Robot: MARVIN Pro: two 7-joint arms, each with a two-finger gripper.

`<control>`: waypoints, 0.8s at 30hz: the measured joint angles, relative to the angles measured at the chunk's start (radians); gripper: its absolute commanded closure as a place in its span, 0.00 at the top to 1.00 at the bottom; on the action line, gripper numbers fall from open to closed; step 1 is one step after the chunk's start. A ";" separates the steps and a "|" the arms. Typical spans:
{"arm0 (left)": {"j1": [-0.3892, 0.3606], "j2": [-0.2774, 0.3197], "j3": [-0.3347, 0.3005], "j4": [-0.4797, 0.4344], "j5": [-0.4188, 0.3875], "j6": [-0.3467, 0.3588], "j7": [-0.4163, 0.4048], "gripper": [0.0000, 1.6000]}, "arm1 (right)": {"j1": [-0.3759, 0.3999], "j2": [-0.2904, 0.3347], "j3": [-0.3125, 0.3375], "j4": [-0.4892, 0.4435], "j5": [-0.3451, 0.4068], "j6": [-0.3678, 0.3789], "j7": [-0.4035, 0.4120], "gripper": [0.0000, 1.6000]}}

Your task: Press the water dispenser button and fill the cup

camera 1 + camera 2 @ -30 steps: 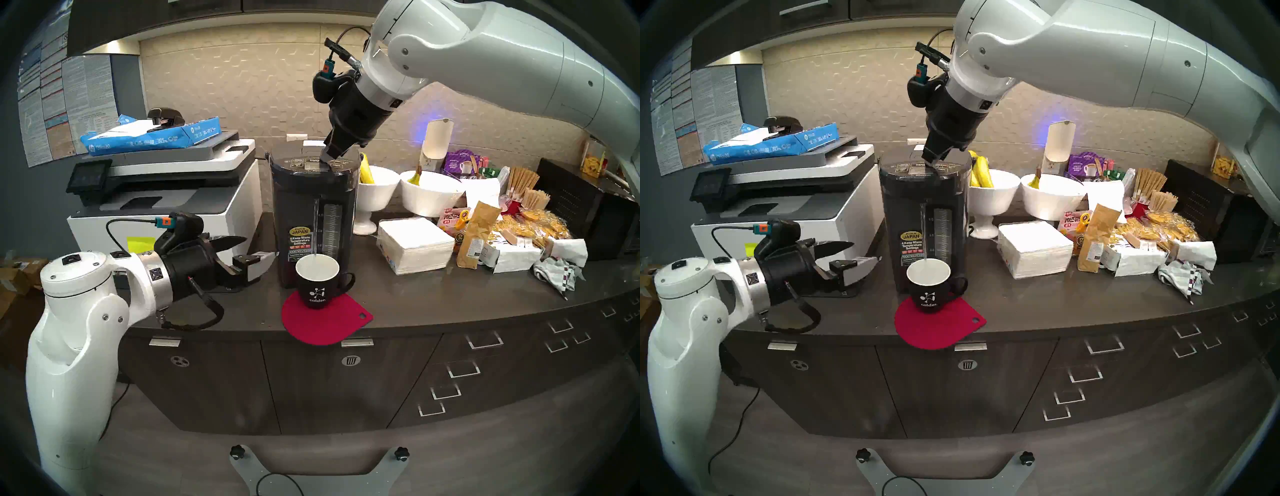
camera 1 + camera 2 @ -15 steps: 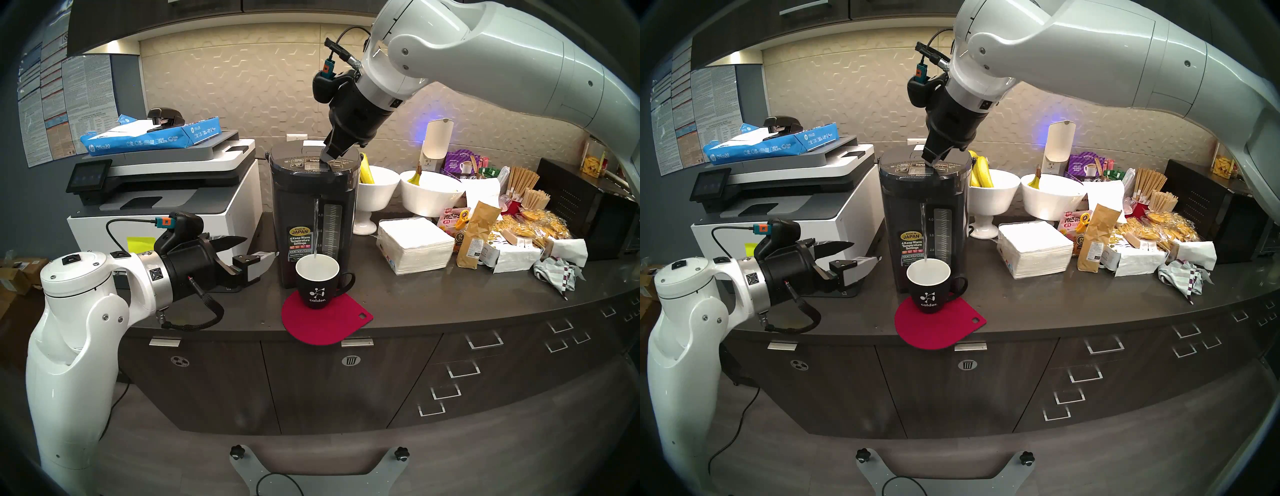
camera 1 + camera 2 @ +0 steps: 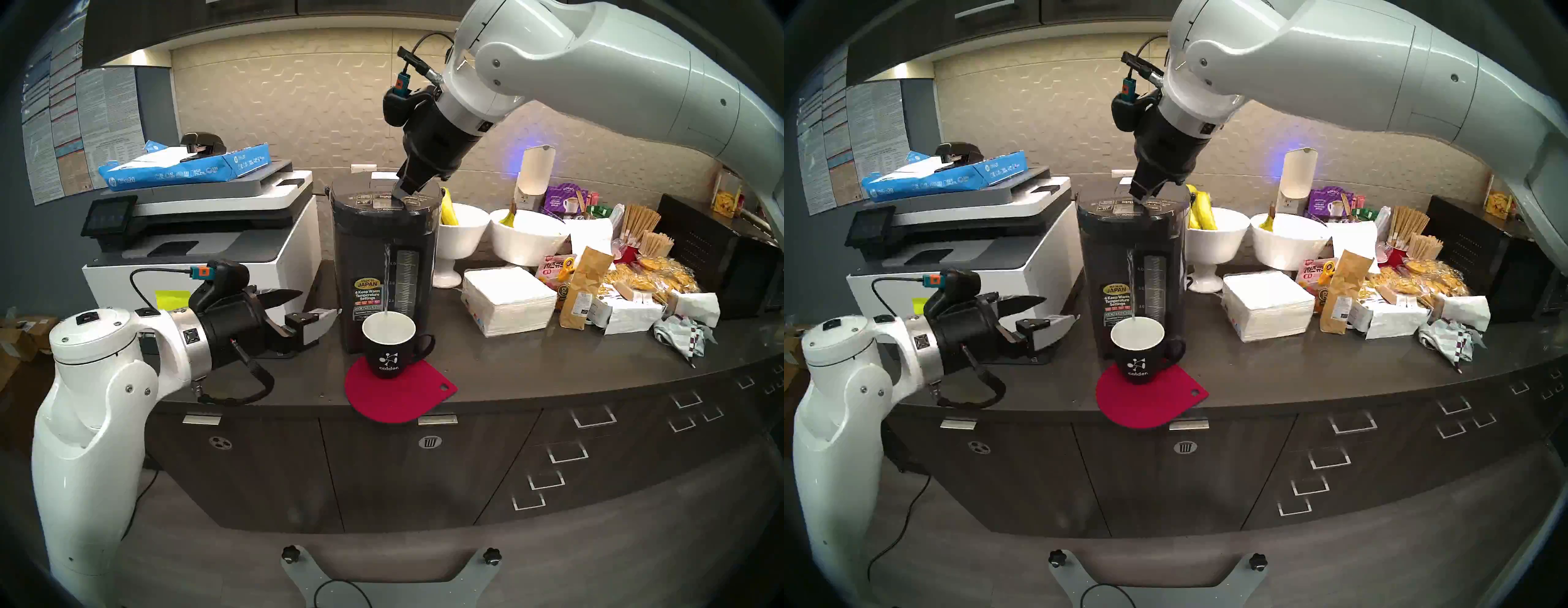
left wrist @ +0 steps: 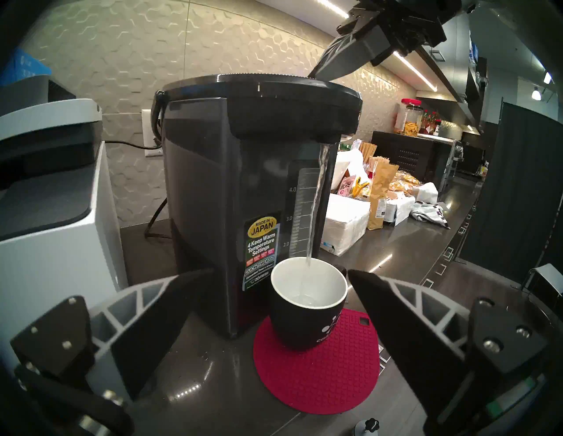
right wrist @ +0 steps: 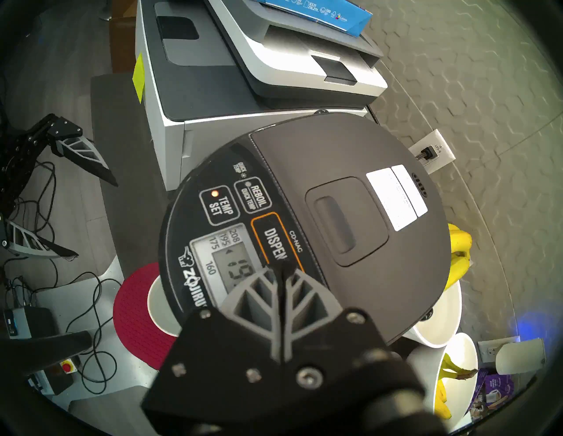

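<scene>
Pressing my closed right fingers [image 5: 278, 271] on the button [image 5: 275, 243], I see water streaming into the cup [image 4: 307, 304]. My left fingers [image 3: 314, 308] hover wide apart beside the water dispenser [image 3: 384, 263].

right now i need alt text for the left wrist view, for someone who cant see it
A thin stream of water falls from a dark water dispenser into a black mug on a red mat. The open left pincer frames the mug without touching it.

Water dispenser [image 4: 213, 188]: "MADE IN JAPAN", "4 Keep Warm Temperature Settings"; button [image 5: 275, 243] "DISPEN"; cup [image 3: 388, 354] "calder".
</scene>
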 measured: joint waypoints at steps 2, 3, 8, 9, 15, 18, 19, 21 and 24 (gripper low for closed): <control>0.000 0.000 0.000 0.000 0.000 0.000 0.000 1.00 | 0.000 0.000 0.000 0.000 0.000 0.000 0.000 0.00; 0.000 0.000 0.000 0.000 0.000 0.000 0.000 1.00 | 0.000 0.000 0.000 0.000 0.000 0.000 0.000 0.00; 0.000 0.000 0.000 0.000 0.000 0.000 0.000 1.00 | 0.000 0.000 0.000 0.000 0.000 0.000 0.000 0.00; 0.000 0.000 0.000 0.000 0.000 0.000 0.000 1.00 | 0.000 0.000 0.000 0.000 0.000 0.000 0.000 0.00; 0.000 0.000 0.000 0.000 0.000 0.000 0.000 1.00 | 0.000 0.000 0.000 0.000 0.000 0.000 0.000 0.00; 0.000 0.000 0.000 0.000 0.000 0.000 0.000 1.00 | 0.000 0.000 0.000 0.000 0.000 0.000 0.000 0.00; 0.000 0.000 0.000 0.000 0.000 0.000 0.000 1.00 | 0.000 0.000 0.000 0.000 0.000 0.000 0.000 0.00; 0.000 0.000 0.000 0.000 0.000 0.000 0.000 1.00 | 0.000 0.000 -0.001 0.000 0.000 0.000 0.000 0.00; 0.000 0.000 0.000 0.000 0.000 0.000 0.000 1.00 | 0.000 0.000 -0.001 0.000 0.000 0.000 0.000 0.00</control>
